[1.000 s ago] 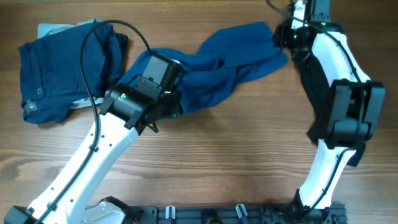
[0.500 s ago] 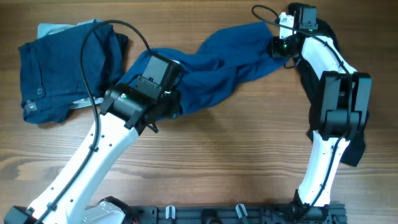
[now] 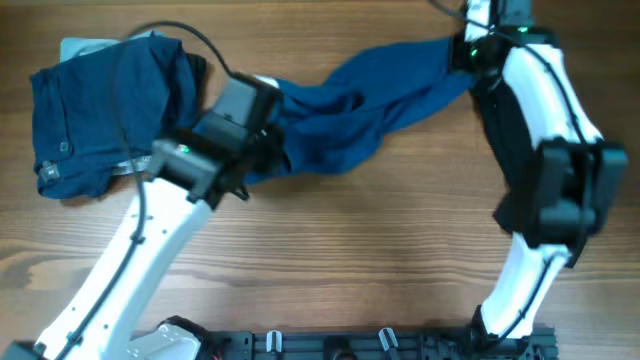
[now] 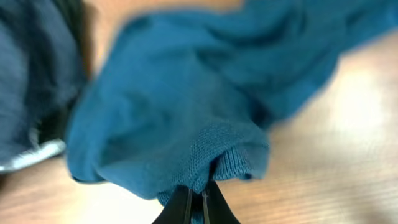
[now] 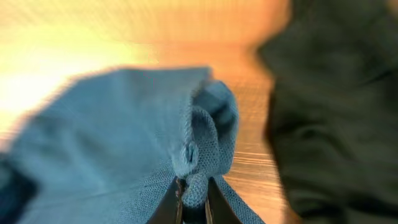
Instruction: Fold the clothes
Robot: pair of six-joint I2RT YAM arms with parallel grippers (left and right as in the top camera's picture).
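Two ends of one garment are what matter here.

Overhead view: the blue shirt point(image 3: 345, 100) lies bunched like a thick rope across the upper middle of the frame. Its long axis runs from centre-left up to the upper right. The left arm point(image 3: 150, 240) reaches from the lower left to the shirt's left end, and the right arm point(image 3: 545, 120) arches over to its upper-right end. Each arm is therefore nearest its own end, and neither has to cross. The navy buttoned piece point(image 3: 95, 110) sits heaped at upper left on the bench point(image 3: 380, 250), just beside the shirt's left end. Both wrists hide what the arms are grasping.

Left wrist view: at bottom centre the left fingers point(image 4: 185, 208) are clenched on a rolled fold of the shirt's knit edge. The cloth spreads away from them up the frame and trails off to the upper right.

Right wrist view: this one is blurred. At bottom centre the right fingers point(image 5: 171, 205) are pinched on a hem of the shirt, with what may be a button just above. The shirt falls away to the left. The black piece point(image 5: 336, 106) fills the right side, near the pinch but seemingly not in it.

The coming move likely depends on drawing the two ends apart along that diagonal to spread the shirt flat. The navy heap beside the left end could get dragged along.
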